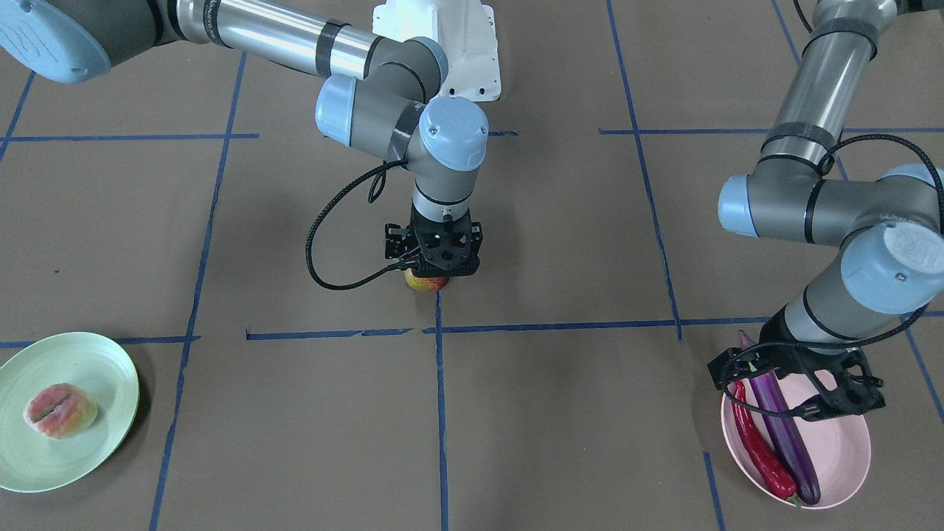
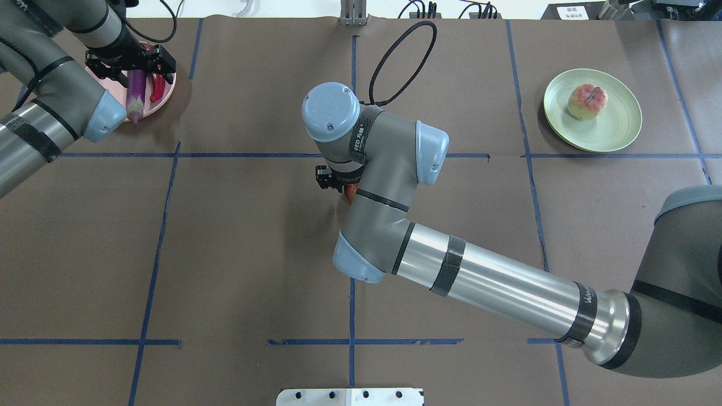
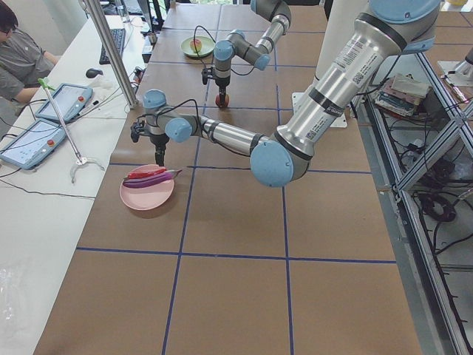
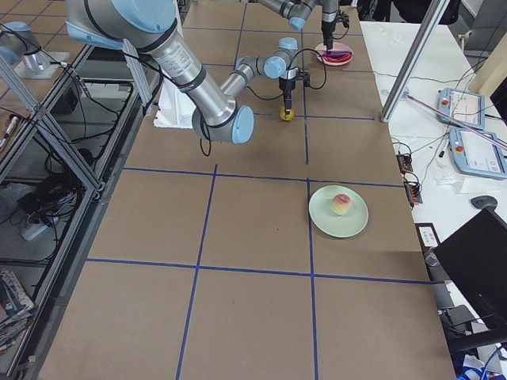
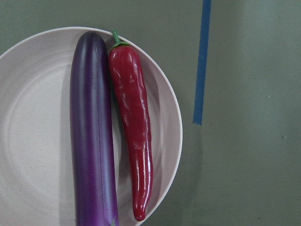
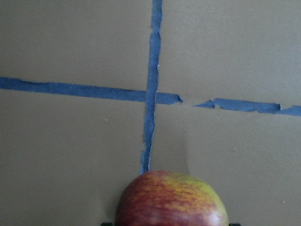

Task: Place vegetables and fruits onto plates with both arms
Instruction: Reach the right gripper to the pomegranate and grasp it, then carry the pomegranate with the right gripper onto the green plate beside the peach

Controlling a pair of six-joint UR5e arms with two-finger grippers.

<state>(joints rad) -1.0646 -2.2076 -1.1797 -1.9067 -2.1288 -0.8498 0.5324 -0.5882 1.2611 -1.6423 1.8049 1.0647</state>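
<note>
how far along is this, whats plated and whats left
Done: the eggplant and chili lie side by side on the pink plate, and the peach sits on the green plate. In hand: the right pincer is down over the round red-yellow fruit at mid-table; grip unclear. Left: carrying that fruit to a plate.

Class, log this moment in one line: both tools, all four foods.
left tool above pink plate, grip unclear | eggplant, chili on pink plate | peach on green plate | right tool over round fruit on table, grip unclear
</note>
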